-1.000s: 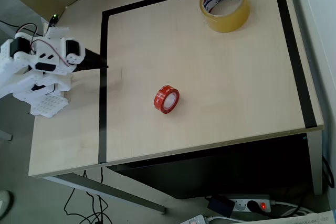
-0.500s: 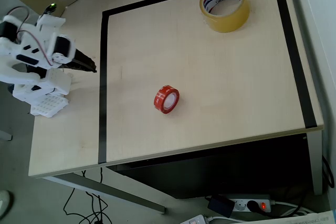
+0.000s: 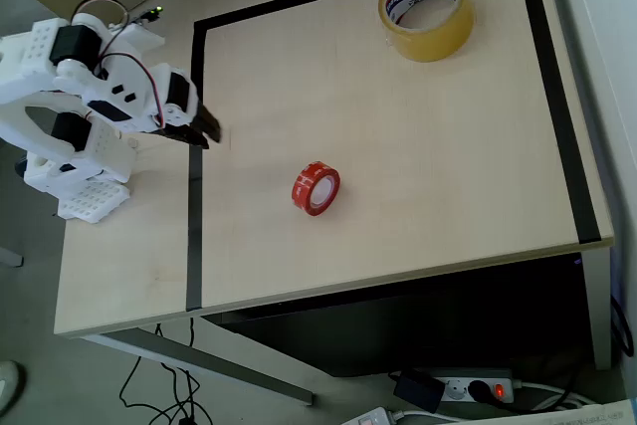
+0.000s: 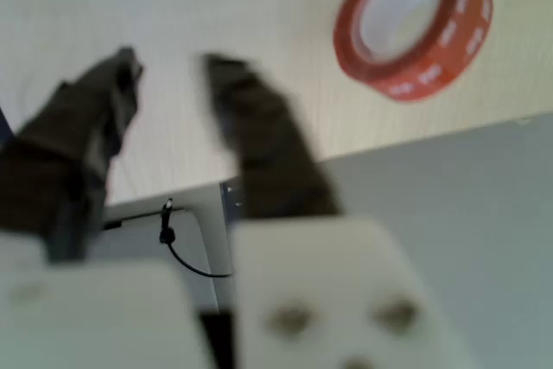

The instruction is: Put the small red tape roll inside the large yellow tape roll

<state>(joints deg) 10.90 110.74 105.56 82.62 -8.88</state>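
While the white arm (image 3: 90, 97) sits bunched up at the left edge of the overhead view, its dark claw (image 3: 204, 131) reaches rightward, its tip over the black tape line (image 3: 195, 196) that frames the left side of the table (image 3: 418, 166). Seen from the wrist view, the claw (image 4: 168, 71) has its two dark fingers spread apart with a clear gap of pale tabletop between them, and nothing is caught in it.

Near the middle of the overhead view, a little below centre, the small red tape roll (image 3: 316, 188) lies tilted on the table, well apart from the claw. It is a bright red-orange ring with pale marks along its band and a whitish core; the wrist view shows it (image 4: 413, 25) at the upper right, near the table's edge.

At the top right of the overhead view, the large yellow tape roll (image 3: 426, 10) rests flat, translucent yellow with a white core printed in blue and red.
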